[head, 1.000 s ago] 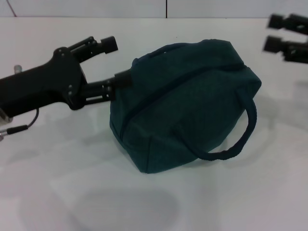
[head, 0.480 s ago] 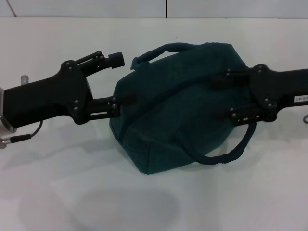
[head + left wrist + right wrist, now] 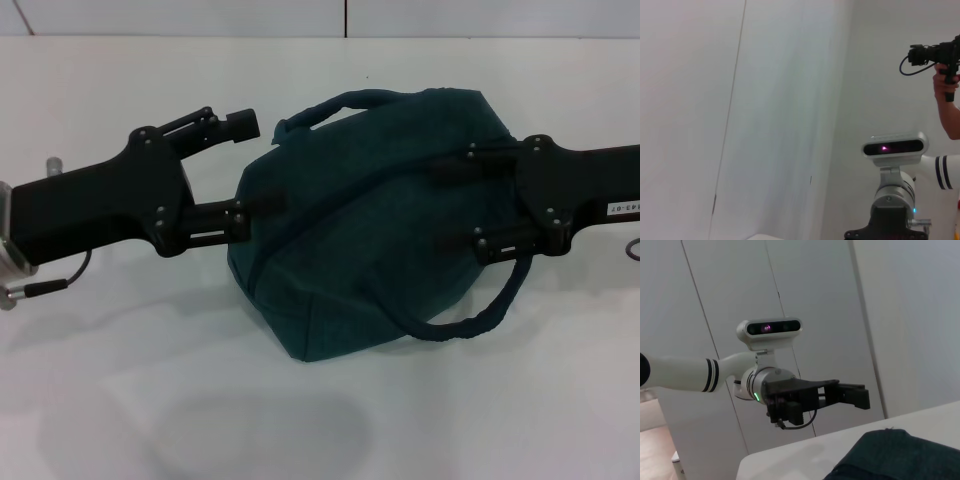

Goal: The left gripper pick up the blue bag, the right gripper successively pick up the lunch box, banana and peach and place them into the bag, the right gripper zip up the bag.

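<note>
The blue bag [image 3: 375, 220] is seen lying on its side in the middle of the white bench [image 3: 120, 400], its zipper line run shut across the upper face and one looped handle [image 3: 490, 300] hanging out toward the near right. At its left end the left claw [image 3: 258, 162] is spread wide, the lower finger [image 3: 262, 203] above the fabric and the upper finger [image 3: 240, 122] held clear beyond it. From the right, the right claw [image 3: 452, 205] is set over the bag with its fingers parted and nothing gripped between them.
</note>
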Robot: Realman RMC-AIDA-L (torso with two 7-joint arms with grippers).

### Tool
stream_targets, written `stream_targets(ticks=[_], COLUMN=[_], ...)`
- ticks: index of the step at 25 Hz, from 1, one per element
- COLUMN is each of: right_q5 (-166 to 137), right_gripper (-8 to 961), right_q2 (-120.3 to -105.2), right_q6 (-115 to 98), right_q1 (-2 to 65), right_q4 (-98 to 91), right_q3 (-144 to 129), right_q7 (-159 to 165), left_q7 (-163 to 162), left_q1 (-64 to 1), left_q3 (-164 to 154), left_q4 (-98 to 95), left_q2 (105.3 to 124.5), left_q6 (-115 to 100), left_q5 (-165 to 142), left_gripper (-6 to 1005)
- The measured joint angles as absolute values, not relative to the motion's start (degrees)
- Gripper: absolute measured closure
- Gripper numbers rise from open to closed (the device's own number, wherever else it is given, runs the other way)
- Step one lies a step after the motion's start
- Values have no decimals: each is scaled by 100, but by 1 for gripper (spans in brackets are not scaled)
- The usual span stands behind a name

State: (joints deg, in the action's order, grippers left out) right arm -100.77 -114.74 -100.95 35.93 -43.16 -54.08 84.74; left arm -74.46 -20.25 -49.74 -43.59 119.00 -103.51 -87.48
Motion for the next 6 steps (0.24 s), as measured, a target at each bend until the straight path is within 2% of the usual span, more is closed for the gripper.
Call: stream_targets(ticks=[6], right_q5=[-10083], right_gripper=[137], right_q2=[-11478], right_q6=[-10083], right_q1=[3595], right_q4=[-4313], right_q3=[-5390], right_q7=[8438], left_q7=[-7462], left_q1=[-2021], left_q3=[-4974], left_q4=[-4359], left_q2=[11913], left_q6=[-10318], left_q5=[-8717], left_gripper=[105])
